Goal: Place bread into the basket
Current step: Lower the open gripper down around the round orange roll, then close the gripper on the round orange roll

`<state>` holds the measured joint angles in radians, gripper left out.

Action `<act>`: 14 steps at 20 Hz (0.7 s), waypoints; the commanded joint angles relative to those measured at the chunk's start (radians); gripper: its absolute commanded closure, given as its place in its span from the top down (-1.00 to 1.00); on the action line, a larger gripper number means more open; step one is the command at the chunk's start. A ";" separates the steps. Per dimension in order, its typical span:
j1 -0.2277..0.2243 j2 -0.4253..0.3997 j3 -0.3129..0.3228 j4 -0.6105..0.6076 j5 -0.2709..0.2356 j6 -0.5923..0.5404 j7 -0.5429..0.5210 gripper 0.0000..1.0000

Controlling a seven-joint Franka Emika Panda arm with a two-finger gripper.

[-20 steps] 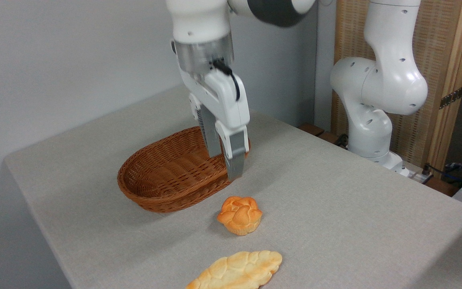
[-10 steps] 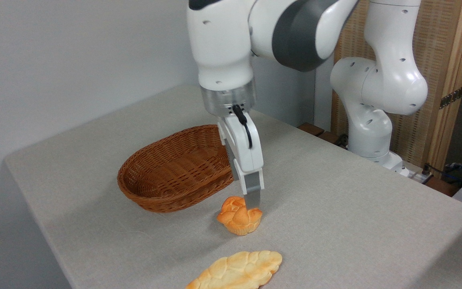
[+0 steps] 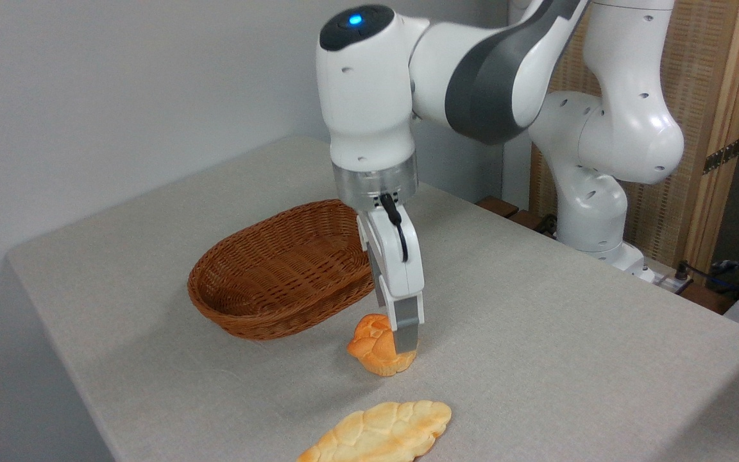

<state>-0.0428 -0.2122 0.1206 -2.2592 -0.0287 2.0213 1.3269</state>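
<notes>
The bread (image 3: 369,341), a small orange-golden knotted bun, rests on the table just in front of the basket. My gripper (image 3: 396,343) has come down over it. The near finger (image 3: 407,335) stands in front of the bun's right side, and the far finger is partly hidden behind the near one. The jaws look spread about the bun's width, and the bun is neither lifted nor squashed. The reddish-brown wicker basket (image 3: 260,292) lies to the left and behind, with nothing in it.
A long flat pale-golden loaf (image 3: 379,433) lies at the table's front edge, below the bun. The arm's white base (image 3: 591,218) stands at the far right edge of the grey table (image 3: 536,333), before a wooden screen.
The gripper swung from over the basket's right rim to the right and forward, then dropped until its fingers straddle the bun. The bun, the loaf and the basket have not moved.
</notes>
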 commanded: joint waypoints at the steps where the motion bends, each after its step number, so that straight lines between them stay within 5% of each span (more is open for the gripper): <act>1: -0.015 -0.026 0.005 -0.065 -0.005 0.074 0.015 1.00; 11: -0.035 -0.019 0.005 -0.086 -0.005 0.103 0.017 0.96; 14: -0.037 -0.019 0.005 -0.088 -0.004 0.105 0.017 0.48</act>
<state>-0.0714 -0.2123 0.1191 -2.3232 -0.0287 2.1012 1.3271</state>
